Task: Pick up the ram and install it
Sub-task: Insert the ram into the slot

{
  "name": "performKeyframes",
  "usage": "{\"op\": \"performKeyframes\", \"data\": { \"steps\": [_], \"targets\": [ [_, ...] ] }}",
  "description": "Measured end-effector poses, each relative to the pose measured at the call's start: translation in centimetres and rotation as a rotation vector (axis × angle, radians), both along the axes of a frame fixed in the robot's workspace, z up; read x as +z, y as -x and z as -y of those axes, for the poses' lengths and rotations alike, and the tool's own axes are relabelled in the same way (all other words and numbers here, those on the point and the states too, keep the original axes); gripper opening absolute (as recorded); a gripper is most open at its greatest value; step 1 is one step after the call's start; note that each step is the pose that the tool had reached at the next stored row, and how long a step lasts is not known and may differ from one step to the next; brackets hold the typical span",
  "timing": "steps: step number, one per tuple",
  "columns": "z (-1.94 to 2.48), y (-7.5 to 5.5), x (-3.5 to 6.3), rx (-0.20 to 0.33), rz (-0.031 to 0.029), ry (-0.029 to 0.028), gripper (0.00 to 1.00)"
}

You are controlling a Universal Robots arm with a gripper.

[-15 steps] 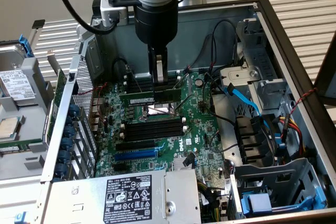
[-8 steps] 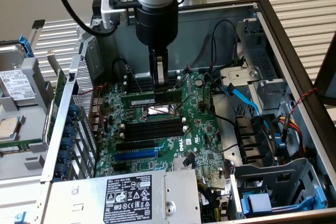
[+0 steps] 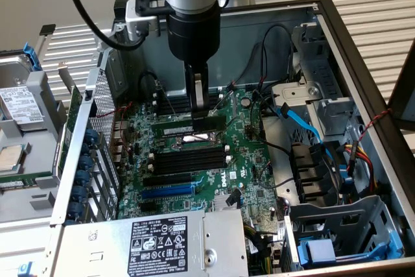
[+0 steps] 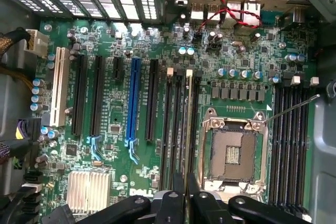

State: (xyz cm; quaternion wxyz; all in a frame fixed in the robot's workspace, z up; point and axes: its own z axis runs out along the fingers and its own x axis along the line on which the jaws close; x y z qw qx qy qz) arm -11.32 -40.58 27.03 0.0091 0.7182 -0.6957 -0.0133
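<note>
Gripper (image 4: 185,182): nearly closed, clamped on the long, thin green circuit-board ram stick (image 4: 189,119).
Ram: held on edge, lined up lengthwise over the long black memory slots (image 4: 170,124), just beside the square metal processor socket (image 4: 231,153).
Seating: cannot be told.
</note>
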Motion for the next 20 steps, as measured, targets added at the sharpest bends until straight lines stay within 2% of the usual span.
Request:
{"op": "performKeyframes", "data": {
  "steps": [5,11,20],
  "targets": [
    [0.0,0.0,-0.54,-0.002,0.0003,0.0062,0.13],
    [0.01,0.1,-1.03,-0.009,0.0003,0.0068,0.13],
    [0.16,0.1,-1.22,-0.025,0.0001,0.008,0.13]
  ]
}}
